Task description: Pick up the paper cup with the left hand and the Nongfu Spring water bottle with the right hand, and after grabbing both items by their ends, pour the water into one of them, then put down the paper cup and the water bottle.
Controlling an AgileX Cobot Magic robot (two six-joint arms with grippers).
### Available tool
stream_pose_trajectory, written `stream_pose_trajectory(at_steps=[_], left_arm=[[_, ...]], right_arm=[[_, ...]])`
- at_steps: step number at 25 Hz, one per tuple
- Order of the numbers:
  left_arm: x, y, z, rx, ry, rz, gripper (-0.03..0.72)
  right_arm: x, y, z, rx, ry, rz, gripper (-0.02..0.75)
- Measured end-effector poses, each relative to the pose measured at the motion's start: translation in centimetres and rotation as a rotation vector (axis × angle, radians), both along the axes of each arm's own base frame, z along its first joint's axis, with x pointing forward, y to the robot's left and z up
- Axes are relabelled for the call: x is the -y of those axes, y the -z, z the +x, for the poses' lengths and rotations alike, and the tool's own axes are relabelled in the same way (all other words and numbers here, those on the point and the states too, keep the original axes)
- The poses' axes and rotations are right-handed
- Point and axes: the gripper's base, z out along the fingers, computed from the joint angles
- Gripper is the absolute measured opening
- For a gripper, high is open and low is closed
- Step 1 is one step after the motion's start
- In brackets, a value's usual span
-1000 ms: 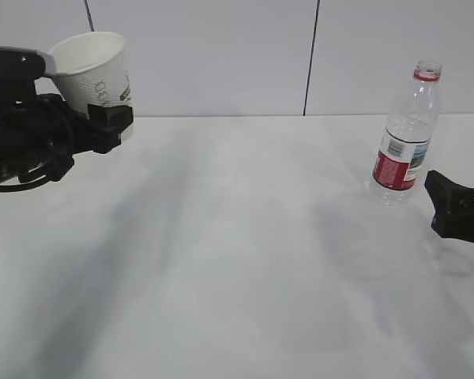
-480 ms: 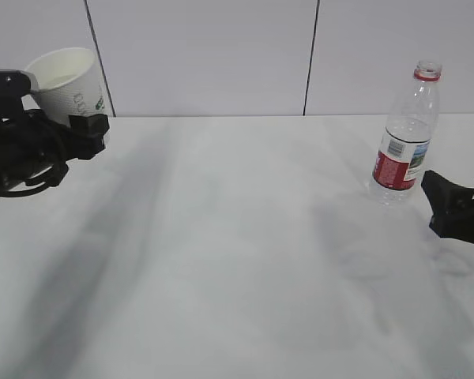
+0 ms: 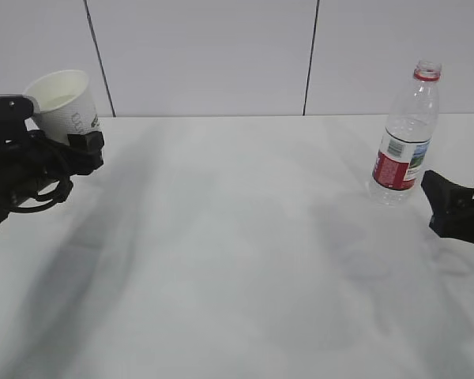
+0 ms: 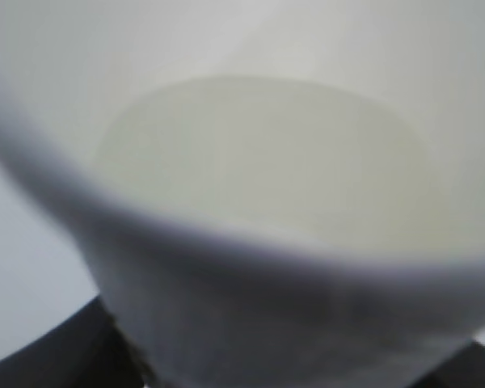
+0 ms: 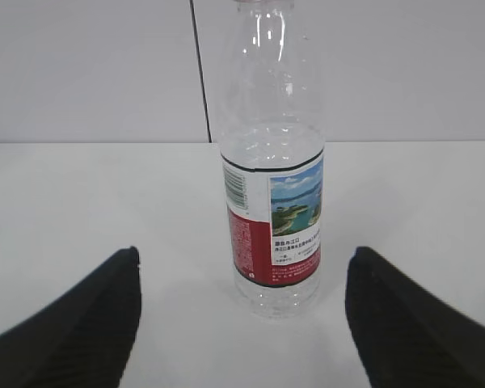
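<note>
The white paper cup [image 3: 63, 99] with green print hangs above the table's far left, tilted slightly, with my left gripper [image 3: 67, 130] shut on its lower wall. In the left wrist view the paper cup [image 4: 250, 267] fills the frame, and pale water [image 4: 259, 153] lies in its bottom. The Nongfu Spring water bottle [image 3: 407, 134], uncapped, stands upright on the table at the right. My right gripper [image 3: 464, 201] sits low just right of it, open. In the right wrist view the bottle [image 5: 271, 186] stands a little ahead of my right gripper [image 5: 244, 267], untouched.
The white table [image 3: 237, 237] stretches between the two arms. A white panelled wall [image 3: 221, 55] closes off the back edge. Dark shadows of the arms fall across the tabletop.
My left gripper has carried the cup leftward and down, and the cup now tilts a little more. The right gripper and the bottle have stayed where they were.
</note>
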Motion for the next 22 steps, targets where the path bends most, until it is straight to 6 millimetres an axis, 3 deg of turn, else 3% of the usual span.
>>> stream_pose_trajectory(at_steps=[15,22], left_arm=[[-0.2,4.3,0.4,-0.016,-0.032,-0.010,0.485],[0.0,5.7,2.0,-0.012,-0.040,-0.013,0.485]], right_arm=[[-0.1,0.0,0.0,0.000,-0.011,-0.001,0.593],[-0.1,0.0,0.0,0.000,-0.015,-0.002,0.593]])
